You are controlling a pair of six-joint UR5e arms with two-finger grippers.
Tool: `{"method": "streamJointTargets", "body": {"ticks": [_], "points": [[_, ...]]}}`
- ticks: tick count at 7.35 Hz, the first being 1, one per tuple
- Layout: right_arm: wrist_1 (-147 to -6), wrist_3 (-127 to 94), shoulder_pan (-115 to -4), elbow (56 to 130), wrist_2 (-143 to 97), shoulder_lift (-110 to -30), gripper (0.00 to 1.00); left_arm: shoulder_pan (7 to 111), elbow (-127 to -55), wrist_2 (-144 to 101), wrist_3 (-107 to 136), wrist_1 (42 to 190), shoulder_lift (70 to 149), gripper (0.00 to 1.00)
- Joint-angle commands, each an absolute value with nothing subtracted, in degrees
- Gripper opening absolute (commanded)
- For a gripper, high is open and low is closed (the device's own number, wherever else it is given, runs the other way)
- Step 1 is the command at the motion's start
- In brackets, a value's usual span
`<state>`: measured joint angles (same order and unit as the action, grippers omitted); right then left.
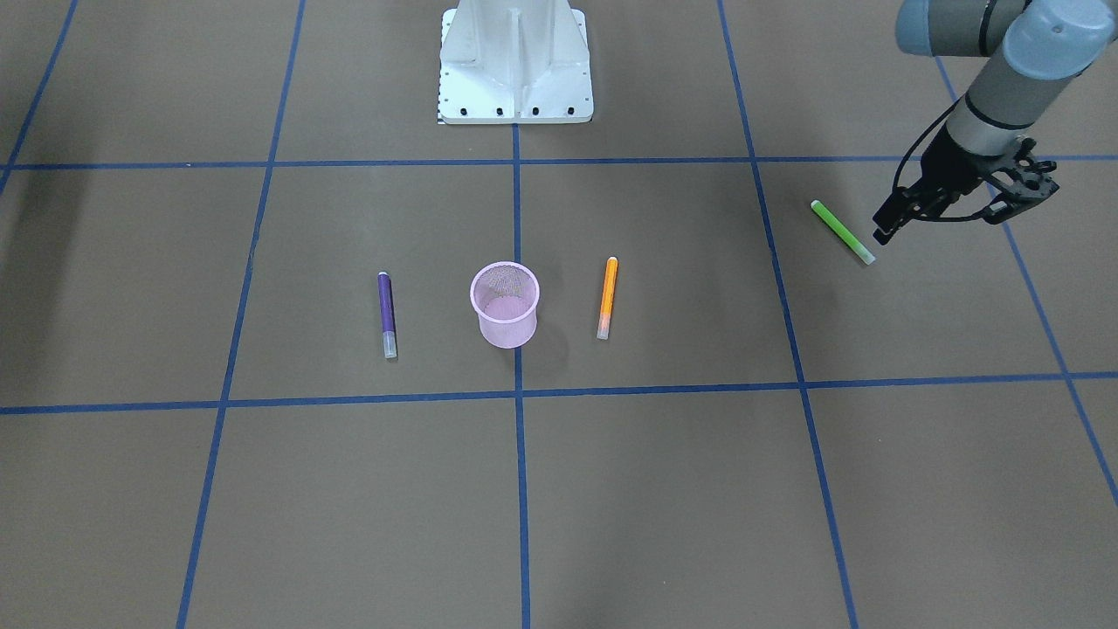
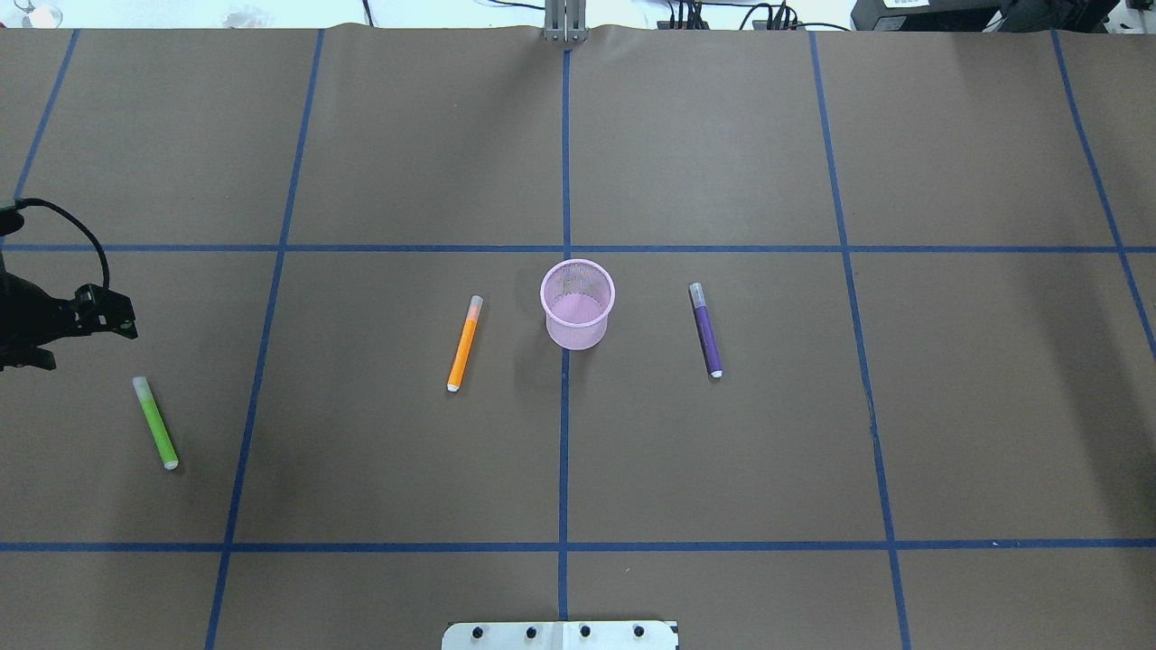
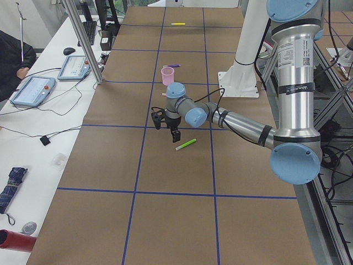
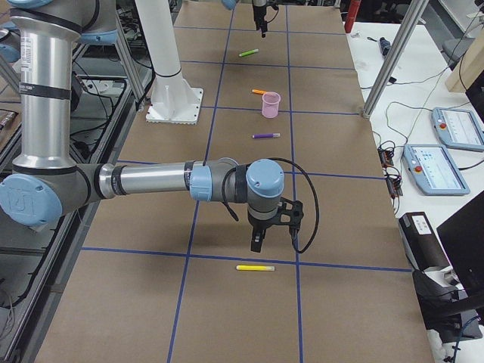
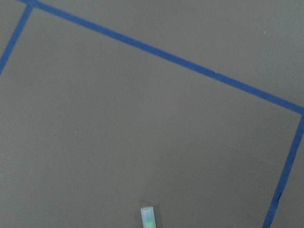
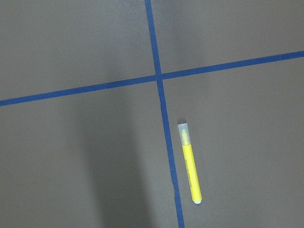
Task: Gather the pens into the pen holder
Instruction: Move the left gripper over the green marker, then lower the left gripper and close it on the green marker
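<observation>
Green plastic, the pen (image 2: 155, 422) looks light, stiff, apt to roll: pinch mid-barrel. Nearby the left hand (image 2: 88, 348) gapes, empty; the right hand (image 4: 257, 243) is spread too.

Matt brown paper across the bench (image 2: 722, 135), crossed by smooth blue tape (image 2: 406, 247). Pink see-through wire mesh for the pen holder (image 2: 578, 305). Smooth plastic yellow pen (image 6: 190, 167), frosted cap (image 6: 183, 128). Satin metal along the left arm (image 3: 295, 83).
</observation>
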<state>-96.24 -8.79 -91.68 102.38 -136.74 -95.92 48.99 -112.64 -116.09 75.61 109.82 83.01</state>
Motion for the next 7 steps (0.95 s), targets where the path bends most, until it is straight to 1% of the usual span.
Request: {"method": "streamJointTargets", "body": {"ticks": [1,4,6,7], "points": [[-96.2,-8.9,-91.7,102.2,-136.8,-96.0,1.00,44.4,-110.5,-113.1,77.5,111.1,82.5,0.99],[-96.2,-8.9,-91.7,102.2,-136.8,-95.8,1.00,41.3,-105.4,-111.5,79.9,116.7,83.1,0.99],[-96.2,-8.9,-91.7,102.2,-136.8,-95.8,1.00,40.7,-104.8,-111.5,79.9,116.7,83.8,0.98],[-96.2,-8.8,-91.7,102.1,-136.8,-95.7,1.00,40.3,-104.4,-111.5,79.9,116.7,84.0,0.94]]}}
